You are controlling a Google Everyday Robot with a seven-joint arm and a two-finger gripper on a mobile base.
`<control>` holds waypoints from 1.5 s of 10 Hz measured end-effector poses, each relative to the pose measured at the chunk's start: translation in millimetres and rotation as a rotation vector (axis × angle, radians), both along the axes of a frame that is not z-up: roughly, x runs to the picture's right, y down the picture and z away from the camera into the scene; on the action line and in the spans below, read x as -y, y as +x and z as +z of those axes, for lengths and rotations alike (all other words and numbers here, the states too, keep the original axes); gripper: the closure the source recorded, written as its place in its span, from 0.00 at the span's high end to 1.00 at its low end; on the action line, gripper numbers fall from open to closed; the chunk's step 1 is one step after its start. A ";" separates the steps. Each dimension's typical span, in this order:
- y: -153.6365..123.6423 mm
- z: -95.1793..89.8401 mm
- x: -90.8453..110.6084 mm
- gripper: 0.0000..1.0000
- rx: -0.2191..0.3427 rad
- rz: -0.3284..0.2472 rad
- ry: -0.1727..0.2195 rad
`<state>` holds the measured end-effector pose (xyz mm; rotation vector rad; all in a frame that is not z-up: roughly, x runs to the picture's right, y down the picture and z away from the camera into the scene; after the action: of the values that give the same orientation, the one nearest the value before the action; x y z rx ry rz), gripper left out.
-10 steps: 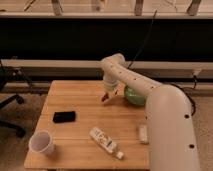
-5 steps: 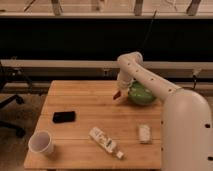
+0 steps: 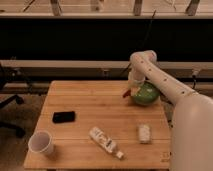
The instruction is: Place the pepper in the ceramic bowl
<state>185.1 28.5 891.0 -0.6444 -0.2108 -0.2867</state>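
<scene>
- Right now we see the gripper [image 3: 131, 90] at the far right of the wooden table [image 3: 100, 105], just at the left rim of the round green glazed ceramic bowl [image 3: 146, 95].
- Small dark red pepper [image 3: 126, 93] sticks out at the gripper tip, touching or just beside the bowl's left edge, not inside it.
- Jaws: we cannot tell how far open they are, but they grip the pepper.
- White arm [image 3: 160, 80] comes in from the right, bent over the bowl.
- Black flat phone-like object [image 3: 63, 116] left of centre.
- White paper cup [image 3: 41, 142] at near-left corner, upright.
- White tube-like packet [image 3: 105, 140] near front edge, lying diagonally.
- Small white object [image 3: 144, 133] right of the packet, apart from it.
</scene>
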 end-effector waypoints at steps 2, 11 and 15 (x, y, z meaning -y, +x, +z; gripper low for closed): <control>10.0 -2.9 0.2 0.00 -0.007 0.013 0.002; 30.5 1.1 12.4 0.50 -0.038 0.030 0.003; 33.5 2.8 15.2 0.67 -0.037 0.032 0.004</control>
<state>218.6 13.3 893.8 -0.6411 -0.1849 -0.2437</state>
